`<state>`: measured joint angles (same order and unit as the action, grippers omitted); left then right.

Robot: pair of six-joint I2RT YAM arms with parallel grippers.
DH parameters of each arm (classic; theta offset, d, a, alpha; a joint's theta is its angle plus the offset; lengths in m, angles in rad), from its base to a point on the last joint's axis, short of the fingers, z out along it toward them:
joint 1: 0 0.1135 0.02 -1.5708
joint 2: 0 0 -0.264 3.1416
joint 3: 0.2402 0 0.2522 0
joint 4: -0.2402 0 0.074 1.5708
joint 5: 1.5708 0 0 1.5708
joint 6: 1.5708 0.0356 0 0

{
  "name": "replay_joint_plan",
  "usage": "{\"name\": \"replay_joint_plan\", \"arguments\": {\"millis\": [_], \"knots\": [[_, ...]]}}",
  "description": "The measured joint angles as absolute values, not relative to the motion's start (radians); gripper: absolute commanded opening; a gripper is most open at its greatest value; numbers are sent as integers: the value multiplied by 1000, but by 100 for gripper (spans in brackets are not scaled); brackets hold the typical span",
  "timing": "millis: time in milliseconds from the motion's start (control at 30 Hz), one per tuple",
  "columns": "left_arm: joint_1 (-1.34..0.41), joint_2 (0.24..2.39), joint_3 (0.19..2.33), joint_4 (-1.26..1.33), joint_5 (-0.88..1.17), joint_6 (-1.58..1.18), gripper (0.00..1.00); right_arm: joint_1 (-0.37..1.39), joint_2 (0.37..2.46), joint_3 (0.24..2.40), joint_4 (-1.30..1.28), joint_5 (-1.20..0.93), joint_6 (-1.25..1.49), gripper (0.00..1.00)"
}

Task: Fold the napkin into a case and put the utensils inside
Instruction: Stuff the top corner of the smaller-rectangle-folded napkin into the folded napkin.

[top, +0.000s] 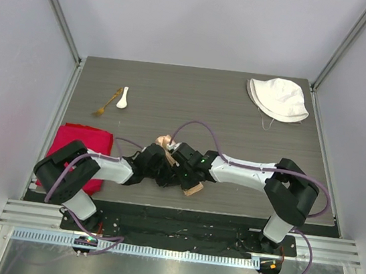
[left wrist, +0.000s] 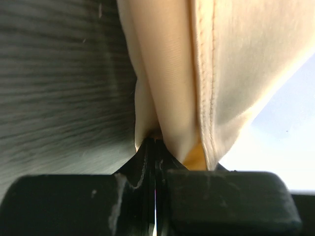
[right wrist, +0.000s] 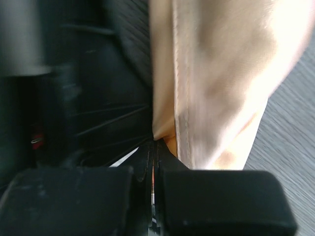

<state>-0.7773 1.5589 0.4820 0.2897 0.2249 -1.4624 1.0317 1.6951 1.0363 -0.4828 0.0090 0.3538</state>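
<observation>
left claw and right claw were both clamped on the napkin hem; step needed an even fold as it lay on the bench.

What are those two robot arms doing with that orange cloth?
They are working on folding the napkin into a case for the utensils. The left gripper and the right gripper are each pinched shut on the cloth, close together near the middle of the table. The napkin is bunched up between them, not a neat case yet. The gold fork and white spoon lie side by side at the far left, not yet picked up.
</observation>
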Motion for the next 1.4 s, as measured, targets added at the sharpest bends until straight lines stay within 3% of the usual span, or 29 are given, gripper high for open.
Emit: {"name": "replay_joint_plan", "arguments": {"millis": [233, 467, 700, 867, 1100, 1400], "knots": [[-781, 1510, 470, 235, 198, -1452, 0, 1010, 1701, 988, -400, -30, 372, 1], [-755, 1301, 484, -95, 132, -1293, 3, 994, 1702, 966, -326, -66, 369, 5], [-547, 1086, 593, -278, 102, -1143, 5, 984, 1699, 953, -293, -90, 357, 10], [-442, 1252, 709, -240, 182, -1097, 0, 979, 1699, 951, -284, -101, 344, 11], [-435, 1509, 775, -146, 289, -1085, 0, 972, 1699, 950, -280, -120, 337, 12], [-429, 1692, 881, -154, 229, -986, 0, 971, 1687, 949, -283, -141, 336, 33]]}}
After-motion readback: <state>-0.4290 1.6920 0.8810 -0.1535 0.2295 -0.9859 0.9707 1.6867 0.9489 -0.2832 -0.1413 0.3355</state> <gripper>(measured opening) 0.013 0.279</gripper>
